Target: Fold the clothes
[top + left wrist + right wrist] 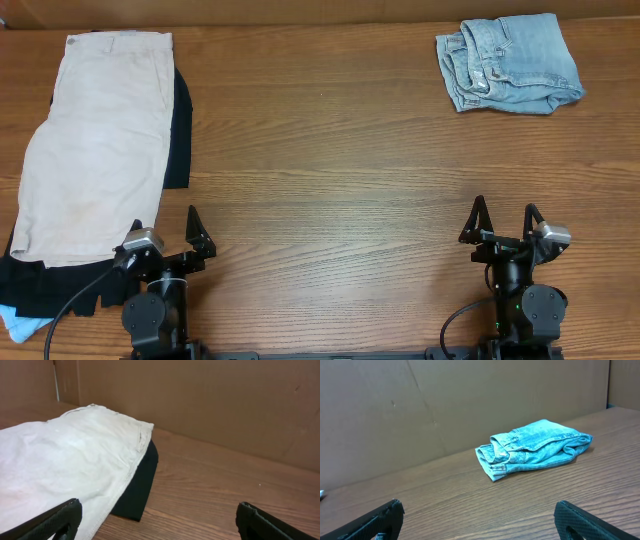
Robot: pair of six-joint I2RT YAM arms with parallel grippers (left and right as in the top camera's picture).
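At the near edge of the table [330,170], the left gripper [165,226] and the right gripper [505,210] are both raised with their fingers spread wide, and neither is holding anything. In my judgement the folding is not yet begun, and the step in hand is the first reach for the cloth. Just beyond the left gripper, the khaki shorts [100,140] are lying flat along the left side of the table, with the waistband at the far end. They are resting on top of a black garment [181,125], which is showing along their right edge and under their near hem. The right gripper is facing bare wood, and well beyond it, in the far right corner, a small denim piece [510,62] is lying bundled up. The next move is probably asking the left arm to pinch only the pale cloth, not the black layer under it, and to bring it toward the middle so that both arms can reach it.
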